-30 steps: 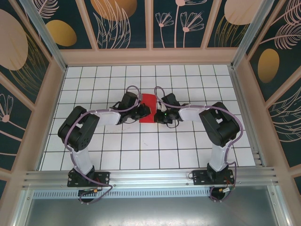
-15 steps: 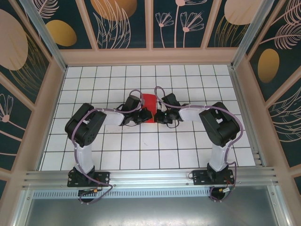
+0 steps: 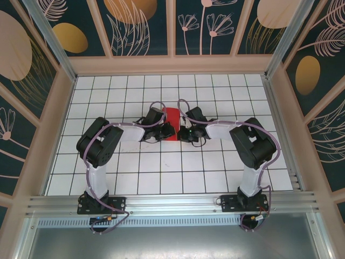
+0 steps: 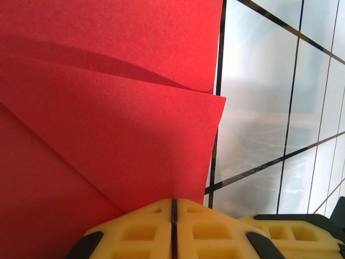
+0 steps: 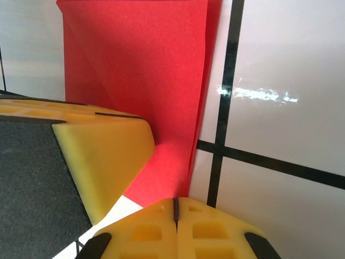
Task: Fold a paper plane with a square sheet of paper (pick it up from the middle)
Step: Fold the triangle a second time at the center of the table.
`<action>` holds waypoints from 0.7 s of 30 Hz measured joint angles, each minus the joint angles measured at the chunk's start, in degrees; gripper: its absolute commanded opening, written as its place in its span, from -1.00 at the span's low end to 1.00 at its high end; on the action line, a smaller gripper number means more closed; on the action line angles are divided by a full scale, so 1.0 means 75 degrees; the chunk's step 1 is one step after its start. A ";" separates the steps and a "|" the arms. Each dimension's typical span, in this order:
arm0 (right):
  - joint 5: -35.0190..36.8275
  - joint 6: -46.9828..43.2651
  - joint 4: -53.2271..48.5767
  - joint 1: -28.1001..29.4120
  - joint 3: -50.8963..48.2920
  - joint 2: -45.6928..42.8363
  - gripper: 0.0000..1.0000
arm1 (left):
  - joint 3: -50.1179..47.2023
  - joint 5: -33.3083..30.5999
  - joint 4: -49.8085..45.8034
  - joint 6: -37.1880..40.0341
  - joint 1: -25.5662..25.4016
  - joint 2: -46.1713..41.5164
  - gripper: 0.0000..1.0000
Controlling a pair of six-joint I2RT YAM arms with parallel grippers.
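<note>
The square sheet of paper [image 3: 171, 120] is a creased red shape, partly folded, lying flat on the grid table between my two wrists. In the left wrist view the red paper [image 4: 108, 124] shows overlapping flaps with a diagonal crease. My left gripper [image 4: 173, 200] is shut, its yellow tips set on the paper's near part. My right gripper [image 5: 175, 200] is shut too, its tips at the paper's [image 5: 151, 70] near right edge. A yellow finger of the left gripper [image 5: 102, 156] rests on the red paper beside it. From above, the left gripper [image 3: 166, 131] and right gripper [image 3: 182, 133] nearly meet.
The white grid table [image 3: 161, 172] is walled by a wooden frame with patterned panels [image 3: 172, 32]. Both arm bases sit on the metal rail [image 3: 172, 204] at the near edge. The forearms reach inward from left and right toward the table's middle.
The left arm's elbow has swung right and its gripper has come down a little toward the paper. The right arm and the paper have barely moved.
</note>
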 measured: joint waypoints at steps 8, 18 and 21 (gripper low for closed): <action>-0.0160 0.0003 -0.0015 0.0000 -0.0006 -0.0003 -0.88 | 0.0032 -0.0052 -0.0067 0.0044 -0.0006 0.0000 -0.78; -0.0146 -0.0026 -0.0181 0.0000 -0.0009 0.0003 -0.88 | 0.0038 -0.0055 -0.0076 0.0047 -0.0006 0.0000 -0.78; -0.0131 -0.0099 -0.0221 0.0000 -0.0009 0.0003 -0.88 | 0.0038 -0.0055 -0.0073 0.0047 -0.0006 0.0003 -0.78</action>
